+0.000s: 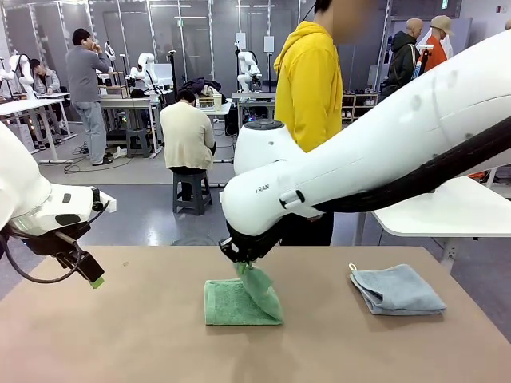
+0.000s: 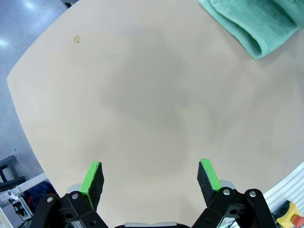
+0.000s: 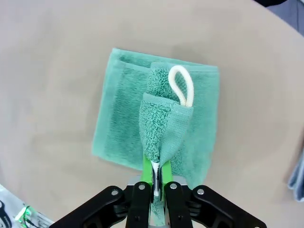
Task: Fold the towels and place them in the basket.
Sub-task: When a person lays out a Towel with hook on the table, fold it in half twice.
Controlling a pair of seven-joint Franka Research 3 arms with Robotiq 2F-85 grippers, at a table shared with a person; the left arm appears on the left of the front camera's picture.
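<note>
The green towel [image 1: 237, 303] lies folded on the brown table, mid-front. My right gripper [image 1: 242, 262] is shut on one of its corners and holds that corner lifted above the rest. In the right wrist view the pinched corner [image 3: 161, 135] rises between the shut fingers, with a white hanging loop [image 3: 182, 85] beside it. The pale blue-grey towel [image 1: 397, 290] lies folded at the right of the table. My left gripper [image 1: 94, 279] hangs open over the table's left side; its green pads [image 2: 93, 176] stand wide apart above bare tabletop. The basket is out of view.
A person in a yellow hoodie [image 1: 309, 76] stands at the far side of the table [image 1: 120, 335]. A white table [image 1: 447, 211] stands at the right behind it. The left wrist view shows an edge of the green towel [image 2: 251, 23] at its top right.
</note>
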